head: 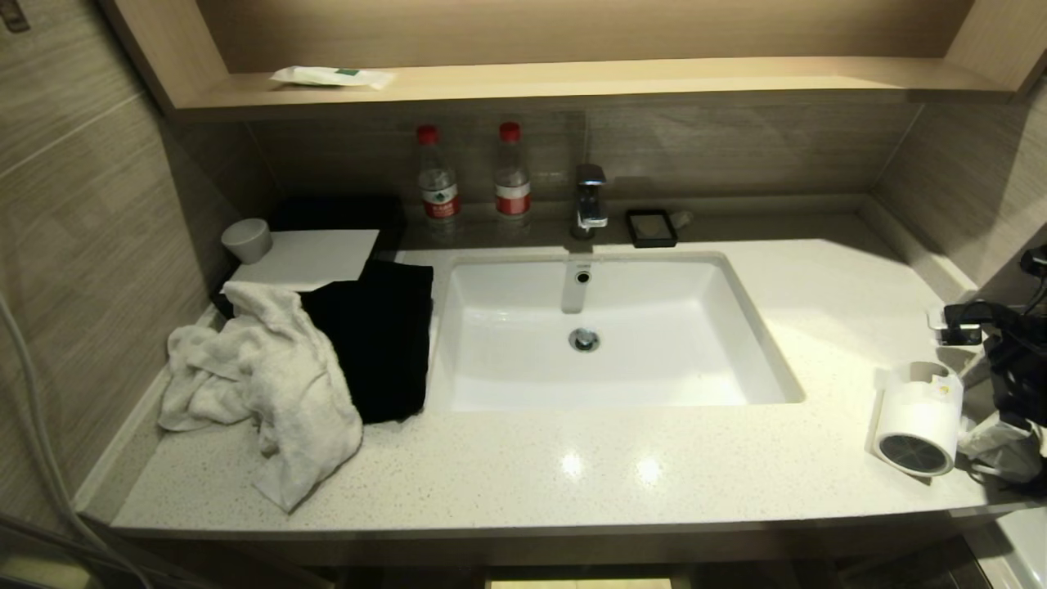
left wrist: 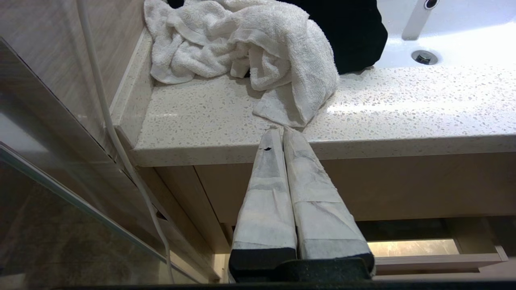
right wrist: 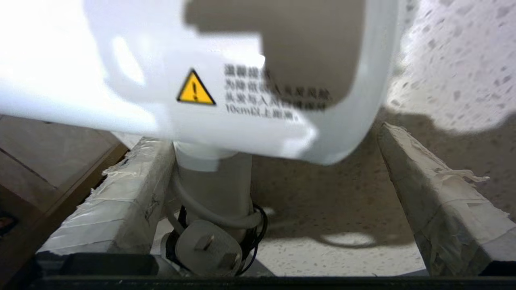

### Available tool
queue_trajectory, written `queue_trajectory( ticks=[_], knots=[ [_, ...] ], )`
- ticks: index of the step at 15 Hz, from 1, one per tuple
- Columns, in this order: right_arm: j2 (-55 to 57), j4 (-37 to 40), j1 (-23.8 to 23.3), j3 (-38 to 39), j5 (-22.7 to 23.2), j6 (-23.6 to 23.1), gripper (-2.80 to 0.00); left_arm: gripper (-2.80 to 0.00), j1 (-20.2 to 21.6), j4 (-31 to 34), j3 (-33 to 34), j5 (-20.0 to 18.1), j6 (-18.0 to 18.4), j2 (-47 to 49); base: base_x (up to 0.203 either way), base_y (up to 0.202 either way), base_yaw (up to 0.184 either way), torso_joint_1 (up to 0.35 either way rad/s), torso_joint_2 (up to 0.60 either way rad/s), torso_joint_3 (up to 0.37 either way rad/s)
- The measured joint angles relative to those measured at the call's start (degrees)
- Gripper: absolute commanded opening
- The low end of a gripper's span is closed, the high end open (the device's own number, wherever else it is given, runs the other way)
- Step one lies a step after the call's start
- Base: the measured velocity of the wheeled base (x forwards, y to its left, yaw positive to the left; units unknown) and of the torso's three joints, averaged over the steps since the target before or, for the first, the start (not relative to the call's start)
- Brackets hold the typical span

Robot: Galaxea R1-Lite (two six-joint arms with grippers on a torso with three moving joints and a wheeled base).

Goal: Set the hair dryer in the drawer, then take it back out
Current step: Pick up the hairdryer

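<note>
The white hair dryer (head: 916,417) lies on the counter's right end, its grey mesh grille facing the front edge. My right gripper (right wrist: 270,135) stands open around it from the right. One taped finger (right wrist: 121,201) is close against the handle (right wrist: 217,181), and the other finger (right wrist: 435,193) is well apart. The cord and plug (right wrist: 207,245) are wound at the handle's base. A light-wood strip of the drawer (left wrist: 439,262) shows below the counter front. My left gripper (left wrist: 278,131) hangs shut and empty below the counter edge.
A crumpled white towel (head: 262,384) and a black cloth (head: 380,335) lie left of the white sink (head: 458,327). Two bottles (head: 438,176), a tap (head: 590,200) and a black soap dish (head: 651,227) stand at the back. A wall (head: 965,155) closes the right side.
</note>
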Motion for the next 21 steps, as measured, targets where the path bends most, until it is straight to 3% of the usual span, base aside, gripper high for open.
queue_trajectory(
  ticks=[5, 13, 14, 21],
  knots=[
    [1.78, -6.23, 2.14, -0.09, 2.09, 0.11, 0.00, -2.80, 0.00, 0.00, 0.00, 0.00, -0.02, 0.00, 0.000, 0.000, 0.000, 0.000, 0.00, 0.000],
    [0.74, -6.35, 2.92, -0.51, 2.70, 1.00, 0.00, -2.80, 0.00, 0.00, 0.00, 0.00, -0.05, 0.00, 0.000, 0.000, 0.000, 0.000, 0.00, 0.000],
    [0.33, -6.24, 2.87, -0.08, 2.59, 0.98, -2.80, -2.80, 0.00, 0.00, 0.00, 0.00, -0.02, 0.00, 0.000, 0.000, 0.000, 0.000, 0.00, 0.000],
    [-1.04, -6.24, 2.81, 1.16, 2.08, 1.00, -2.80, -2.80, 0.00, 0.00, 0.00, 0.00, -0.02, 0.00, 0.000, 0.000, 0.000, 0.000, 0.00, 0.000]
  ],
)
